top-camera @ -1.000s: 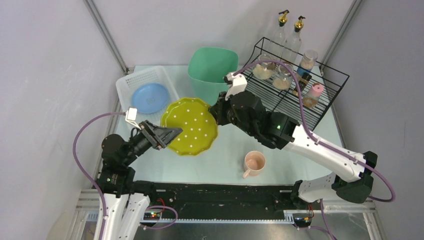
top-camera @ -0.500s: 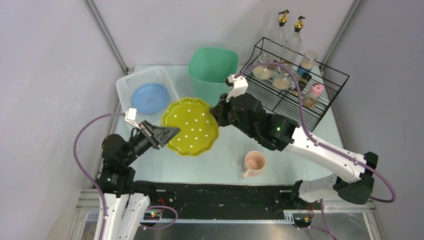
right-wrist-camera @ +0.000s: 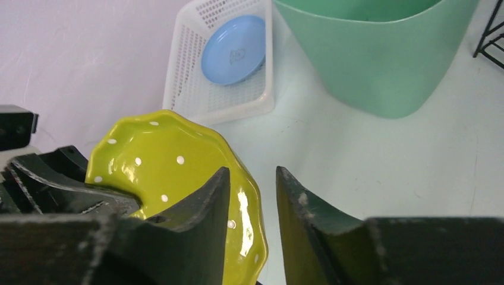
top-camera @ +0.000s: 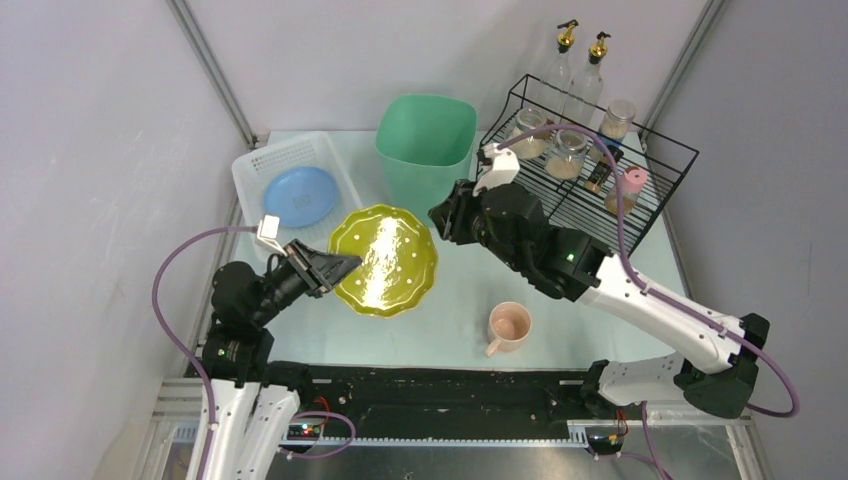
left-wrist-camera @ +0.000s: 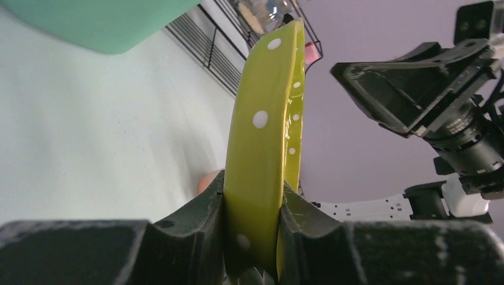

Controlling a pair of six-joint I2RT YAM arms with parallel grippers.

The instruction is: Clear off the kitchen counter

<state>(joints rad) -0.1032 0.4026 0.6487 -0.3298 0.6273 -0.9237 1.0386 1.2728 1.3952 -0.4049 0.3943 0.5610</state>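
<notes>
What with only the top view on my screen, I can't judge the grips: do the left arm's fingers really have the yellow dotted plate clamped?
Observer: Yes. The left wrist view shows the left fingers pressed against both faces of the yellow plate, its rim seated deep between them.
Operator: And the right arm, is it holding too?
Observer: No. In the right wrist view the right fingers stand apart with nothing clamped; the plate's edge only shows beyond the gap.
</notes>
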